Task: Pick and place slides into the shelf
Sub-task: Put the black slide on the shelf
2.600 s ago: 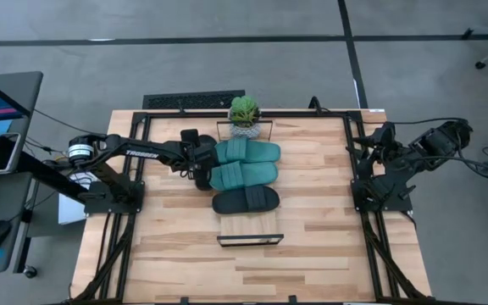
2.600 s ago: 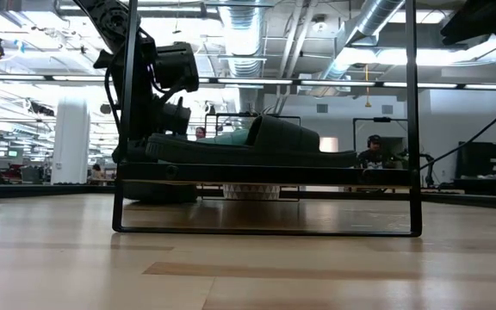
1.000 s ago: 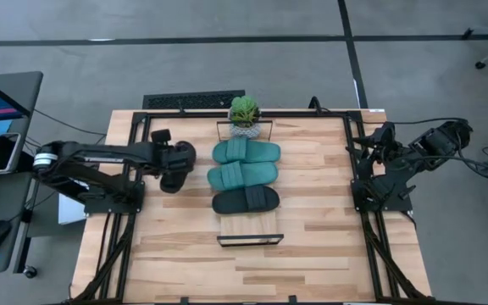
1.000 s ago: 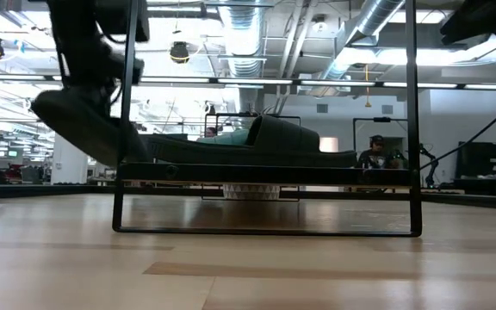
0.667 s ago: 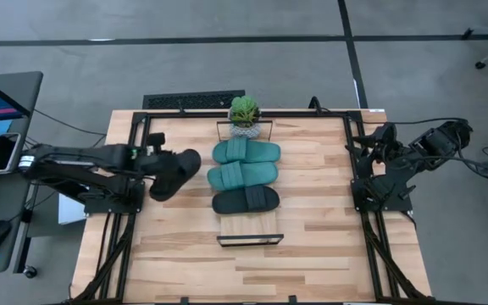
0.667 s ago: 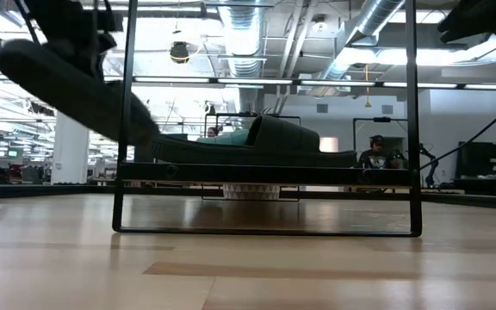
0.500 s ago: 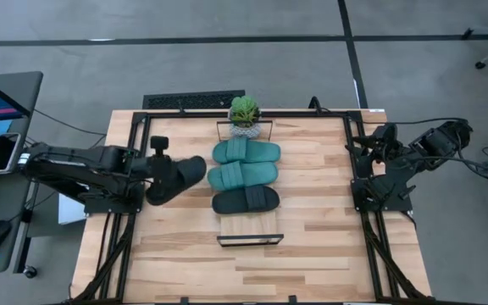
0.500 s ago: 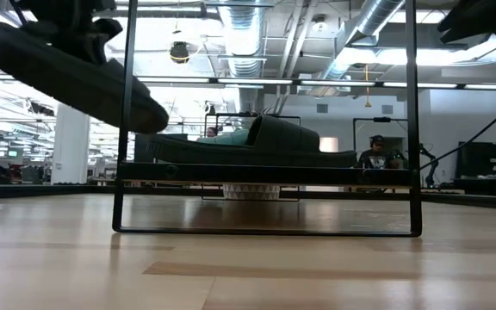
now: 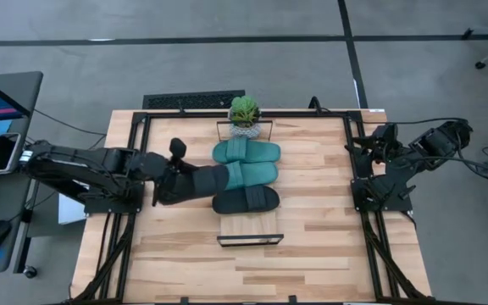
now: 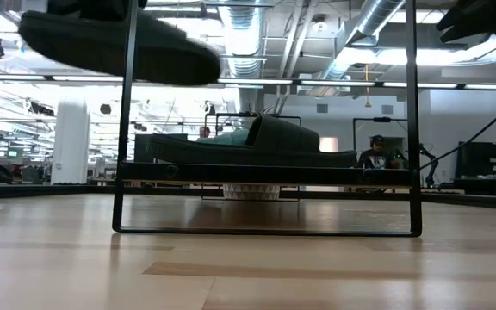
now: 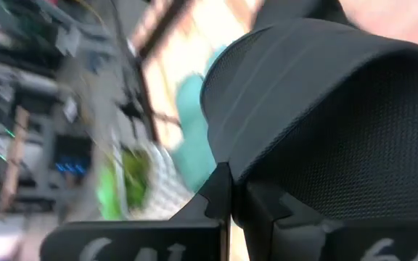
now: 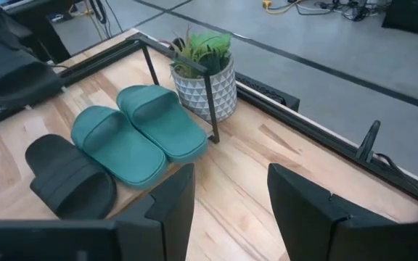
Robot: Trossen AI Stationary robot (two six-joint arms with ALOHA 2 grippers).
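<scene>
The left gripper (image 9: 174, 180) is clenched on a black slide (image 9: 195, 182), which it holds in the air, level, above the left part of the shelf (image 9: 249, 225); from above, the slide's toe end overlaps the left end of the middle teal-green slide (image 9: 251, 175). In the low view the carried black slide (image 10: 119, 45) hangs high above the shelf, well clear of the slides lying on it, crossing behind the shelf's left black frame post (image 10: 129, 112). In the left wrist view the slide's wide black strap (image 11: 325, 109) fills most of the picture just past the closed fingers (image 11: 216, 199). Three slides lie side by side across the light-wood shelf: a teal-green slide (image 9: 248, 152) nearest the potted plant (image 9: 244, 114), the second teal-green one touching it, and another black slide (image 9: 246, 200) just beside that, toward the near end of the board. The bare near end of the shelf shows beyond that black slide. The right wrist view shows the same row: two teal-green slides (image 12: 140, 134) and the black one (image 12: 70, 183), with the plant in its patterned pot (image 12: 206, 76) behind the shelf's frame. The right gripper (image 9: 381, 135) waits at the table's right edge, well apart from the shelf, its fingers (image 12: 169, 199) spread and holding nothing.
</scene>
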